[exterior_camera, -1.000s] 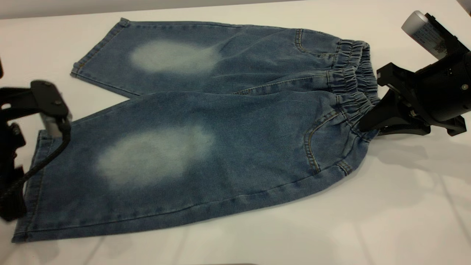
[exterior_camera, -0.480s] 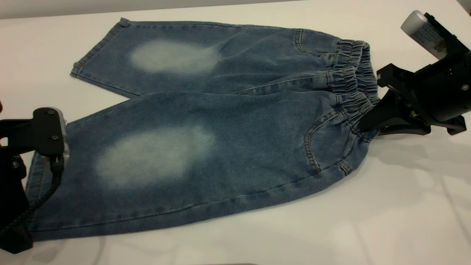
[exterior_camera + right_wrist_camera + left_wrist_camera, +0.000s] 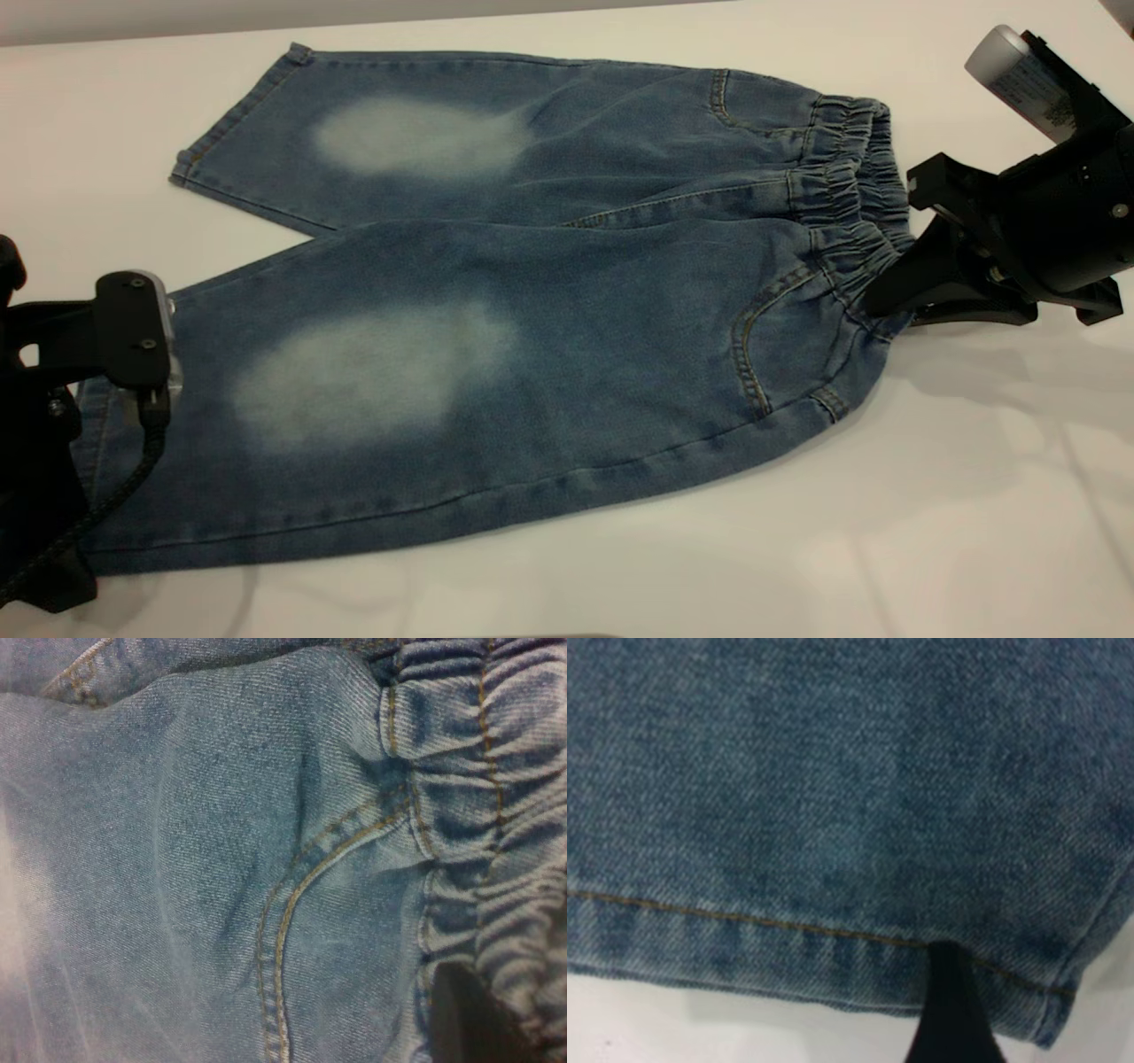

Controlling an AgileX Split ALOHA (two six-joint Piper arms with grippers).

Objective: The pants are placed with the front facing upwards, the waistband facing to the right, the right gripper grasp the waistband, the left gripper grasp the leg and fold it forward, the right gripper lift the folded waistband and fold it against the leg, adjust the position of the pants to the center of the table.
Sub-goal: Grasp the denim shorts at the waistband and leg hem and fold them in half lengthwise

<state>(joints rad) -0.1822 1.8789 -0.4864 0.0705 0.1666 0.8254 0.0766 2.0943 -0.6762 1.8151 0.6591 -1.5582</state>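
Note:
The blue denim pants (image 3: 496,337) lie flat on the white table (image 3: 886,532), front up, legs to the left and the ruched waistband (image 3: 850,186) to the right. My right gripper (image 3: 881,306) is at the waistband's near end and shut on it. In the right wrist view a dark finger (image 3: 461,1019) presses on the gathered waistband (image 3: 496,815) beside a curved pocket seam. My left gripper (image 3: 53,549) is low over the near leg's hem at the left edge. The left wrist view shows that gripper (image 3: 948,1019) over the stitched hem (image 3: 788,948), close to its corner.
The far leg (image 3: 399,142) spreads toward the table's back edge. Bare white tabletop lies in front of the pants and to their right. The left arm's black body and cable (image 3: 124,337) overhang the near leg's hem.
The left arm has moved toward the near side along the near leg's hem and sunk lower. The right gripper and the pants have not moved.

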